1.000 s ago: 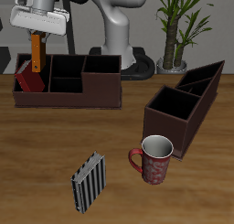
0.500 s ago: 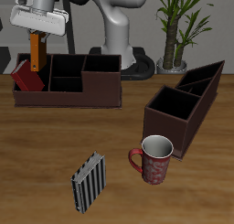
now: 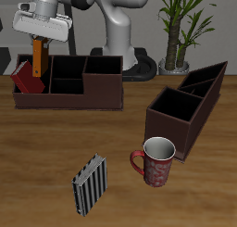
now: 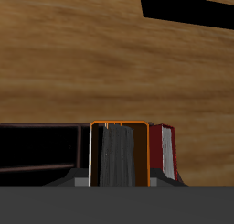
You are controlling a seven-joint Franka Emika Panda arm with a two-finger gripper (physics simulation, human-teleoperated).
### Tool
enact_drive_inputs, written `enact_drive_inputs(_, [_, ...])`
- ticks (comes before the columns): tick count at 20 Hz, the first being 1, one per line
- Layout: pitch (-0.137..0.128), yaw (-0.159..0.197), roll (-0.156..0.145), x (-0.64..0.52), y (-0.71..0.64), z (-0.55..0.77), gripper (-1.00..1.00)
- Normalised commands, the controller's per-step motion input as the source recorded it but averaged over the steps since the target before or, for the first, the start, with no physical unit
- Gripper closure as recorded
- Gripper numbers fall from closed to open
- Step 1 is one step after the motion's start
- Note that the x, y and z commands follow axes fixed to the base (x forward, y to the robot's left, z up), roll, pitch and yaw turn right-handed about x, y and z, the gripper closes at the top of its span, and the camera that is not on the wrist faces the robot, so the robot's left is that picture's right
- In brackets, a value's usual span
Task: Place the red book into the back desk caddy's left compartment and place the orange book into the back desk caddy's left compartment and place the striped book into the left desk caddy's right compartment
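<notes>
- Ext view: gripper (image 3: 37, 38) is hanging over the end cell of the back desk caddy (image 3: 69, 94), w/ the orange book (image 3: 37, 56) standing upright directly below the fingers. Top edge of the book is reaching up to the fingertips; the jaws are still clamping it.
- Red book (image 3: 27, 77) is leaning tilted inside that same end cell, just beside and below the orange one. Judging it as placed.
- Striped book (image 3: 90, 183) is standing upright on the table (image 3: 120, 147), well away from the gripper, toward the front edge, near a red mug (image 3: 155, 162). Not yet handled.
- Left desk caddy (image 3: 188, 110) is sitting diagonally, well off to the side of the gripper; its big squarish end cell is showing nothing inside.
- Wrist view: looking straight down, orange book (image 4: 119, 153) is sitting centred between the finger pads (image 4: 82, 180), pale-grey page edges facing up. Red book (image 4: 162, 150) is just beside it. Pad-to-cover contact is not resolvable, so grip state: cannot tell from this view alone.
- Step in hand (judgement): orange book going into the back caddy's left compartment, second of three, near its end.
- Next move calls for: lowering the orange book further into the compartment, opening the jaws, lifting straight up clear of the caddy walls w/o dragging either book, then crossing to the striped book.
</notes>
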Motion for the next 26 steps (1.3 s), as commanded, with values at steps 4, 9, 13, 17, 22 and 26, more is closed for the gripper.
enact_drive_inputs(4, [0.044,-0.016,0.022,-0.02,0.1,-0.33,1.0])
enact_drive_inputs(9, [0.03,-0.031,0.007,-0.08,0.02,-0.23,1.0])
enact_drive_inputs(13, [0.04,-0.03,-0.006,-0.07,-0.05,-0.29,1.0])
enact_drive_inputs(17, [0.044,-0.045,-0.005,-0.06,-0.06,-0.17,1.0])
enact_drive_inputs(22, [0.025,-0.028,0.013,-0.12,0.05,-0.09,1.0])
enact_drive_inputs(26, [0.024,0.004,0.03,-0.09,0.14,-0.11,1.0])
